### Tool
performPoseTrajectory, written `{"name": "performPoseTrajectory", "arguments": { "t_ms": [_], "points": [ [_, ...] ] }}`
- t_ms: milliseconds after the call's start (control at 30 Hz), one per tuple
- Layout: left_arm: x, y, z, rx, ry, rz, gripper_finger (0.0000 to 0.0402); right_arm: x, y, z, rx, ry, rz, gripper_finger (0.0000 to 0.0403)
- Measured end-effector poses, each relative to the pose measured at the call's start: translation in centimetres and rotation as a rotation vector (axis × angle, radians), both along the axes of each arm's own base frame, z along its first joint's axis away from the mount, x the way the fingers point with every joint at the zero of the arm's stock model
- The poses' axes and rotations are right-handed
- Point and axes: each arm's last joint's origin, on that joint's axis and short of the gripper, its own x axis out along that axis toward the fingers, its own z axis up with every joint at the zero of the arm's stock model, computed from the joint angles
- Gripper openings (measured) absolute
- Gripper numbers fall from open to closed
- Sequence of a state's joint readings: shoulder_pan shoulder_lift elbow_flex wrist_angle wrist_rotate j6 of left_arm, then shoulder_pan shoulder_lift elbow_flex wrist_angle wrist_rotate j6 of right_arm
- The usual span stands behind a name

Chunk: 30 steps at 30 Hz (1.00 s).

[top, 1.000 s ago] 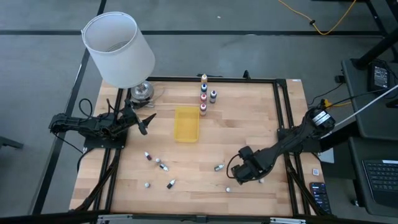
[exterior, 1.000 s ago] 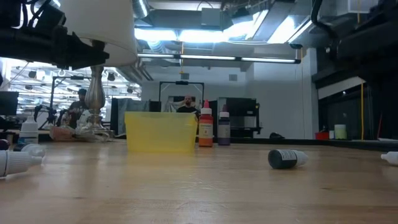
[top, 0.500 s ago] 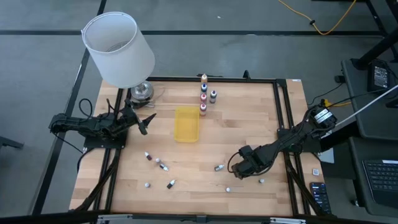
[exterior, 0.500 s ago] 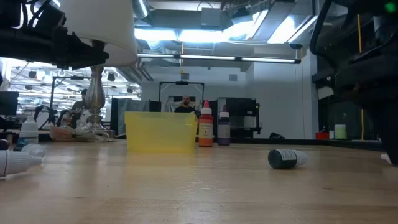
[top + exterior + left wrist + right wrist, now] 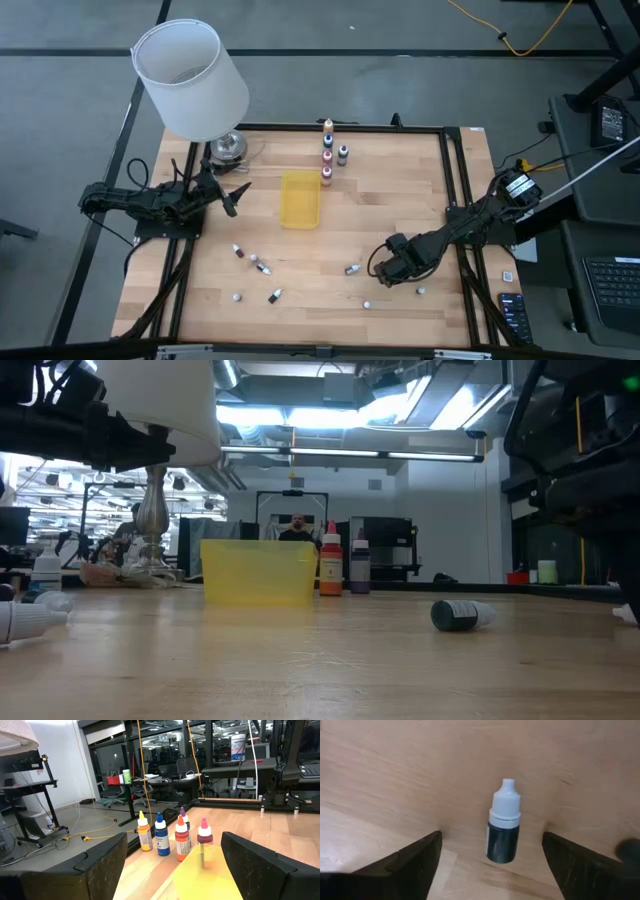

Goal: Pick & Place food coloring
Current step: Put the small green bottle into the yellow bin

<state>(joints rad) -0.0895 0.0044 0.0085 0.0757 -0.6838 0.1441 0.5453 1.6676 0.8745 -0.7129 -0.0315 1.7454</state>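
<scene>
lying flat by the open right hand (image 5: pixel 377 272) — dark bottle (image 5: pixel 502 826), nothing between.

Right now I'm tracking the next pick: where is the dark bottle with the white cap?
In the high view the dark bottle lies on its side on the table's near right part, just left of the open right gripper, well below the yellow tray.
</scene>
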Motion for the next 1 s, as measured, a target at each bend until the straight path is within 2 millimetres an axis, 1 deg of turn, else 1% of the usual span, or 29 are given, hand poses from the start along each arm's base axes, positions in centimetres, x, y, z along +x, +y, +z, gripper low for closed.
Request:
{"name": "performPoseTrajectory", "arguments": {
  "t_ms": [333, 733, 1000],
  "points": [
    [0.00, 0.00, -0.01, 0.000, 0.000, 0.000, 0.0318, -0.04, 0.03, -0.02, 0.010, 0.008, 0.001, 0.0256],
    [0.00, 0.00, 0.00, 0.000, 0.000, 0.000, 0.0318, 0.01, 0.17, 0.01, 0.048, 0.016, 0.000, 0.0182],
    [0.00, 0.00, 0.00, 0.000, 0.000, 0.000, 0.0317, 0.00, 0.12, 0.01, 0.032, 0.009, 0.000, 0.0128]
  ]
}}
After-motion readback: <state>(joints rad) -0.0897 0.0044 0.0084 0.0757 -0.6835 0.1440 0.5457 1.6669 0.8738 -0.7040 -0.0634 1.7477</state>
